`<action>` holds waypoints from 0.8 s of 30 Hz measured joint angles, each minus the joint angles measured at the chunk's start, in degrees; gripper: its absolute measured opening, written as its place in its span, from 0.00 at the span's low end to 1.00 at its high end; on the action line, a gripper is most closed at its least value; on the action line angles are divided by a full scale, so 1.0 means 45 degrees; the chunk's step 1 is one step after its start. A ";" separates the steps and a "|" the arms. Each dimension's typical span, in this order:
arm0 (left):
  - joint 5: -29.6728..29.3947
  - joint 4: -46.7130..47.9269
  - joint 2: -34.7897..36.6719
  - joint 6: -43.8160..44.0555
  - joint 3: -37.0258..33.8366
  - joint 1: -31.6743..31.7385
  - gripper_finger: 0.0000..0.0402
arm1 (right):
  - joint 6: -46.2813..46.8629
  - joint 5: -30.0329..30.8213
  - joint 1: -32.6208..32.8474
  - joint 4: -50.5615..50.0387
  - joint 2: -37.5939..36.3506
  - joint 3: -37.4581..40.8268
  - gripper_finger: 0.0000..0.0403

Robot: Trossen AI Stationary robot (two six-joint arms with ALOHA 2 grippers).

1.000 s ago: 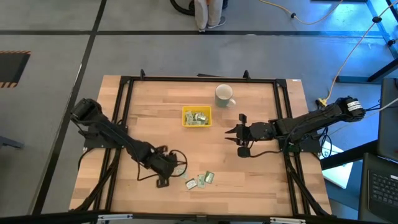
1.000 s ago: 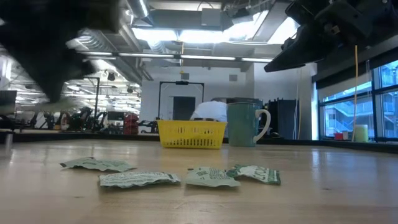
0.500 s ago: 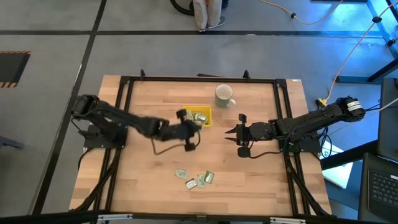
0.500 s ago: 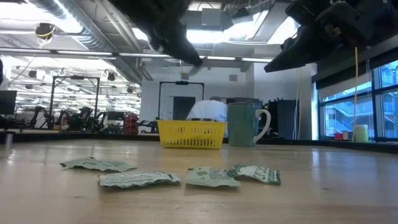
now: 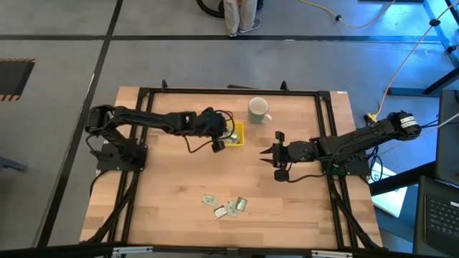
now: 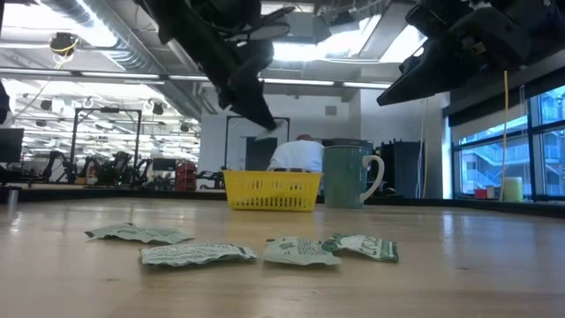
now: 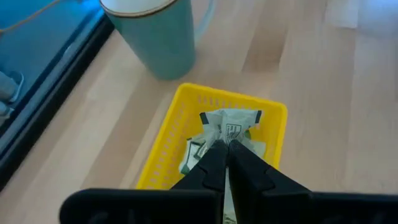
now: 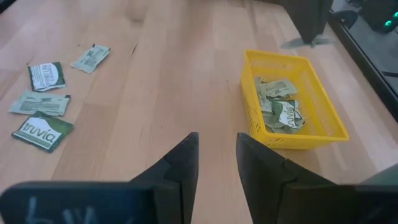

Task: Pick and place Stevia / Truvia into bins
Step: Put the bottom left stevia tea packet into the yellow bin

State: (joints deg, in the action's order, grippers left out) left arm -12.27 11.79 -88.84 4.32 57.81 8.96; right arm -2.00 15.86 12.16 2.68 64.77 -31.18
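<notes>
The yellow tray stands on the table at the far middle with several Truvia sachets inside. My left gripper hovers over the tray's left part, shut on one pale sachet. Several more sachets lie flat on the wood near the front edge; they also show in the low view. My right gripper waits open to the right of the tray, above the table, with nothing between its fingers. My left gripper pinches the sachet between its two fingertips at the end nearest them. The fingers slant down from the table's left side. The rest of the sachet sticks out past the tips, crumpled, lifted clear above the tray's inside.
A mug with a handle stands just beyond the tray's right corner, close to my left gripper. A black frame runs along the table's edges. Bare wood lies between the tray and the loose sachets.
My left gripper, shut the whole time, has swung from beside the loose sachets at the front toward the far edge and to the right, rising, and now hangs over the yellow tray with its sachet. The loose sachets have stayed put.
</notes>
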 joint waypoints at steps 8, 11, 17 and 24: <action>0.0102 0.0313 -0.1003 0.0242 0.0004 0.0363 0.01 | 0.0009 0.0000 -0.0017 -0.0040 0.0000 -0.0005 0.28; 0.0330 0.0366 -0.1432 0.0283 0.0021 0.0531 0.01 | 0.0012 -0.0001 -0.0076 -0.0109 0.0000 -0.0005 0.28; 0.0418 0.0374 -0.1937 0.0453 0.0021 0.0740 0.03 | 0.0049 0.0019 -0.0185 -0.0199 0.0000 -0.0005 0.28; 0.0422 0.0383 -0.1995 0.0645 0.0021 0.0779 0.04 | 0.0049 0.0012 -0.0189 -0.0264 0.0000 -0.0005 0.28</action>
State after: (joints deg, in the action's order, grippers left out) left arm -10.37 13.51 -97.82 7.22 57.91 12.47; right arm -1.78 15.91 11.31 1.49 64.77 -31.20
